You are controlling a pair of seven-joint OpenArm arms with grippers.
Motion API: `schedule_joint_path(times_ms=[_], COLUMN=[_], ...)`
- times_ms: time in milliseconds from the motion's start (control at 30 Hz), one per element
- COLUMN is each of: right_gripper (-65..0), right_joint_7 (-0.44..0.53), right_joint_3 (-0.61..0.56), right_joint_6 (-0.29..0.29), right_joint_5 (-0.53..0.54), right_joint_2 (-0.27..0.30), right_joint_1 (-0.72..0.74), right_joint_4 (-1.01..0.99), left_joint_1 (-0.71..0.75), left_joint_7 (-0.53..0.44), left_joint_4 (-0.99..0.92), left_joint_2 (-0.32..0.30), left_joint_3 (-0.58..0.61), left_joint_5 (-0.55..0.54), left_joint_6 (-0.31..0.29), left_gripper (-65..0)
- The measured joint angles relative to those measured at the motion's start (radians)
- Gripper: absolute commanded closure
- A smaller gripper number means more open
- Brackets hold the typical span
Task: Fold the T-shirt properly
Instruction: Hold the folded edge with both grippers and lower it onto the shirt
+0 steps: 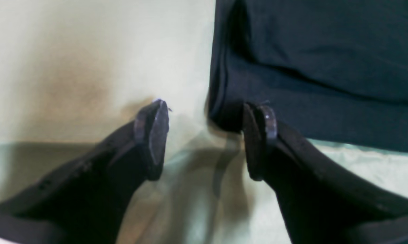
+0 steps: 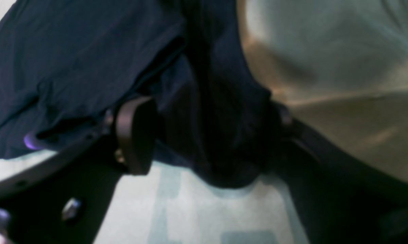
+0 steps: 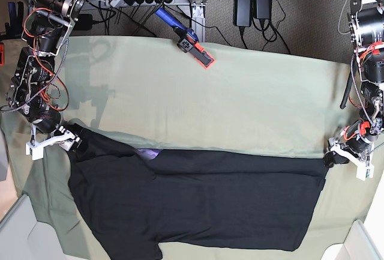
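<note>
The T-shirt (image 3: 198,203) is lying spread across the near half of the counter (image 3: 240,110), on the green cloth, already doubled along its far edge by the look of it. It is looking soft, limp and light, likely to sag and slide, so taking it by the two far corners seems best. The right pincer (image 2: 207,132) is standing wide with one corner bunched between its jaws, not yet squeezing. The left pincer (image 1: 207,139) is part open at the other corner, one fingertip (image 1: 265,122) touching the fabric edge, holding nothing
</note>
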Motion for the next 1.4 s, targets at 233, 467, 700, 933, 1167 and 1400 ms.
schedule_joint_path(times_ms=[233, 467, 700, 933, 1167, 1400], right_gripper=[-44.3, -44.3, -35.9, 0.0, 0.0, 0.0], right_joint_7=[0.0, -0.008, -0.014, -0.033, -0.057, -0.167], right_joint_3=[0.0, 0.0, 0.0, 0.0, 0.0, 0.0], right_joint_6=[0.0, 0.0, 0.0, 0.0, 0.0, 0.001], right_joint_5=[0.0, 0.003, 0.003, 0.037, 0.076, 0.138], right_joint_2=[0.0, 0.0, 0.0, 0.0, 0.0, 0.002], right_joint_1=[0.0, 0.0, 0.0, -0.004, -0.003, -0.004], right_joint_4=[0.0, 0.0, 0.001, 0.0, 0.0, 0.059], left_joint_1=[-0.003, -0.014, -0.014, -0.014, -0.014, -0.012], left_joint_7=[-0.002, -0.011, -0.008, -0.005, 0.043, 0.193], left_joint_4=[0.0, 0.0, 0.0, 0.0, 0.0, 0.026], left_joint_2=[0.054, 0.095, 0.113, 0.112, 0.081, 0.031], left_joint_3=[-0.004, -0.006, -0.005, -0.006, -0.005, -0.003], left_joint_5=[-0.029, -0.028, -0.003, 0.006, -0.074, -0.261], left_joint_6=[0.006, 0.011, 0.012, -0.06, -0.122, -0.135], left_gripper=[-37.8, -37.5, -2.3, 0.0, 0.0, 0.0])
